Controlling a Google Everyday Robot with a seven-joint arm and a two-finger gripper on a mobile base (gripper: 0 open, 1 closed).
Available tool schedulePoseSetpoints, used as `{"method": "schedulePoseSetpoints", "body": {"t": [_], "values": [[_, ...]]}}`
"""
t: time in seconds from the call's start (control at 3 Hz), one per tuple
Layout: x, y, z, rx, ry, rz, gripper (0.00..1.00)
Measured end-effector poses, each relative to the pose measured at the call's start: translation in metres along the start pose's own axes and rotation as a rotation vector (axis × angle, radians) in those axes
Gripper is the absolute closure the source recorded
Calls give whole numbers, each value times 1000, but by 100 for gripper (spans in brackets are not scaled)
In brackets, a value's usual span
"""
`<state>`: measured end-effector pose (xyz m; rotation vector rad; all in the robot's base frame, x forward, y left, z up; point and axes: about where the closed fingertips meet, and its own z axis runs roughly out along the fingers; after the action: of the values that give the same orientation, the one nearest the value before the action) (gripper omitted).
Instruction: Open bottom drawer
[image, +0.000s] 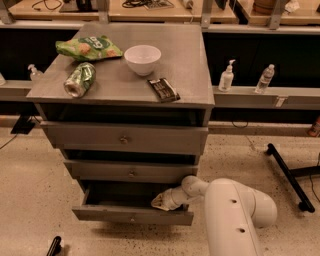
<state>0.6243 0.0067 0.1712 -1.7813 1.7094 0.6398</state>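
I see my end effector (162, 201) inside the pulled-out bottom drawer (131, 215), just behind its front panel. It is partly open; I cannot tell whether it touches the panel.

We note matt grey wood on the bottom drawer (132, 215); smooth white plastic shell on the gripper (161, 201), inside that drawer's right end; glossy white bowl (142, 58); shiny crumpled metal can (80, 80).

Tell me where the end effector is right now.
In the camera view, the end effector is low, inside the right end of the open bottom drawer, just behind its front panel and below the middle drawer.
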Motion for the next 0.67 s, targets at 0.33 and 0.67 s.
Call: {"method": "schedulePoseSetpoints", "body": {"t": [0.33, 0.67], "values": [[0, -1, 0, 0, 0, 0, 49], [0, -4, 1, 0, 0, 0, 19]]}}
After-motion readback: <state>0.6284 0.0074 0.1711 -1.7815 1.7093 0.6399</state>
